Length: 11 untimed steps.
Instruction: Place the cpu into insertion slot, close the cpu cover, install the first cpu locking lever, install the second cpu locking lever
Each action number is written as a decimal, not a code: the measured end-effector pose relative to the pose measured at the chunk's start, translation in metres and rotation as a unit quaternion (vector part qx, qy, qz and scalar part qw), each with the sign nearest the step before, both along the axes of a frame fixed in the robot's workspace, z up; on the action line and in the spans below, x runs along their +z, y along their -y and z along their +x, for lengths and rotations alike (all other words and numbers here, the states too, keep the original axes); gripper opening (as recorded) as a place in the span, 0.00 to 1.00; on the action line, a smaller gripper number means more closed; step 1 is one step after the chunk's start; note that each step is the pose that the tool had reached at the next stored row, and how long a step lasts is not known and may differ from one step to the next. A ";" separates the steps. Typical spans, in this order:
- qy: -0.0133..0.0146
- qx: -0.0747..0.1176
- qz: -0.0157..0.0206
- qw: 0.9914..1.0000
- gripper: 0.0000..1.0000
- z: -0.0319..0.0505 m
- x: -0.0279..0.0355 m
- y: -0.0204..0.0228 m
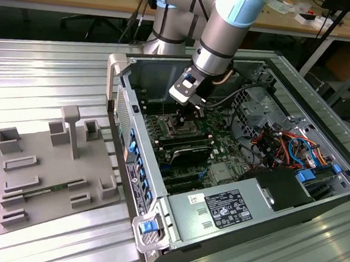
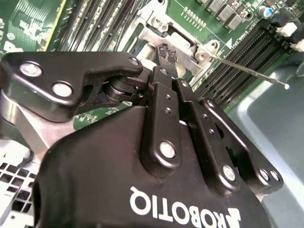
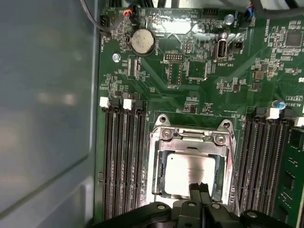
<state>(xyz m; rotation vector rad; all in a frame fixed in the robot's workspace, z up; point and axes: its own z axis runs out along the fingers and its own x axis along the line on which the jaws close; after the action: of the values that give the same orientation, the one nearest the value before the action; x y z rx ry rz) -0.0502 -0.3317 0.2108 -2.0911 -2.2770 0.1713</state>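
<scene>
First wrist view, from just above the work: the gripper [image 3: 199, 187], its two black fingers pressed together with nothing between them, has its tips at the edge of the cpu [image 3: 189, 172]. The chip's silvery top lies flat inside the insertion slot [image 3: 160, 176], which shows as a dark margin around it. The cpu cover [image 3: 187, 138], a thin silver frame, lies down around the chip, whose top shows through the cover's window. Long black memory slots [image 3: 124, 161] run close along both sides of the socket, and further across the green motherboard [image 3: 199, 90] sits a round coin battery [image 3: 142, 41]. A plain grey case wall [image 3: 47, 95] flanks the board. In the second wrist view the gripper's [image 2: 168, 53] own black body blocks most of the socket, and a thin metal locking lever [image 2: 247, 71] angles away from a corner of the socket over the memory slots, not latched down. In the exterior view the arm [image 1: 222, 31] reaches down into the open computer case [image 1: 321, 118], the gripper [image 1: 183, 121] low over the board. Bundled orange and blue cables [image 1: 283, 145] lie toward the exterior view's right and a grey power supply box [image 1: 223, 210] lies nearer the camera. Outside the case, a grey fixture tray [image 1: 44, 175] rests on the ribbed metal table [image 1: 46, 72] at the exterior view's left.
</scene>
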 end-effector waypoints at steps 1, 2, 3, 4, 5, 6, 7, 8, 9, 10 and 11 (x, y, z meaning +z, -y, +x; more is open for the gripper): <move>0.000 0.000 0.000 1.000 0.11 -0.0005 -0.0022 0.0000; 0.000 0.000 0.000 1.000 0.11 -0.0008 -0.0037 0.0000; 0.000 0.000 0.000 1.000 0.11 -0.0009 -0.0050 0.0000; 0.000 0.000 0.000 1.000 0.11 -0.0010 -0.0051 0.0001; 0.000 0.000 0.000 1.000 0.11 -0.0010 -0.0051 0.0001; 0.000 0.000 0.000 1.000 0.11 -0.0010 -0.0051 0.0001; 0.000 0.000 0.000 1.000 0.11 -0.0010 -0.0050 0.0000; 0.000 0.000 0.000 1.000 0.11 -0.0009 -0.0030 0.0000; 0.000 0.000 0.000 1.000 0.11 -0.0010 -0.0002 0.0000; 0.000 0.000 0.000 1.000 0.11 -0.0005 0.0028 0.0000; 0.000 0.000 0.000 1.000 0.11 0.0027 0.0045 0.0000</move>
<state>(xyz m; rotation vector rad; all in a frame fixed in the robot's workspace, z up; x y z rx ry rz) -0.0475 -0.3317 0.2153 -2.0902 -2.2771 0.1719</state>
